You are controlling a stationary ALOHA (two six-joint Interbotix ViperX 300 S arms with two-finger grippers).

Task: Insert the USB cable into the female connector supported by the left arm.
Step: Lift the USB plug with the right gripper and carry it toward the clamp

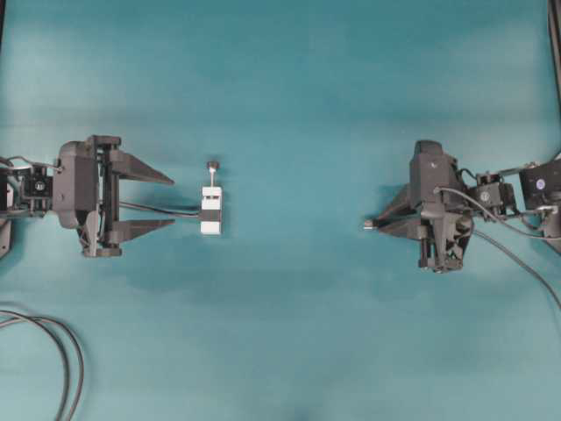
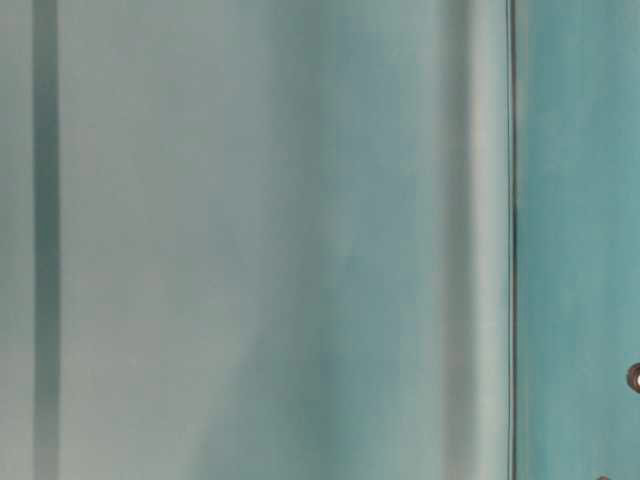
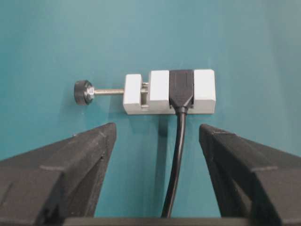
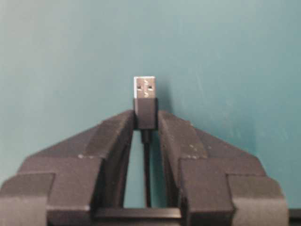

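While right tool (image 4: 146,123) pinches USB cable (image 4: 145,101), left tool (image 3: 157,136) spread, female connector (image 3: 169,92) just beyond

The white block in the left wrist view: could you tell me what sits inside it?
The white block holds a black female connector in its slot, cable trailing out. The connector's socket opening faces away, unseen.

From my station I see one surface filling the overhead view: a teal desk (image 1: 289,88), matte and plain. Light falls unevenly on it, paler toward twelve o'clock and through the centre, duller toward six o'clock, with soft shadows. At about seven o'clock, dark looped cables (image 1: 61,355) lie on the desk and run off the edge. A dark strip shows at the one o'clock corner. The table-level view is blurred: pale grey-green vertical bands (image 2: 250,240), then a thin dark line and teal toward three o'clock.
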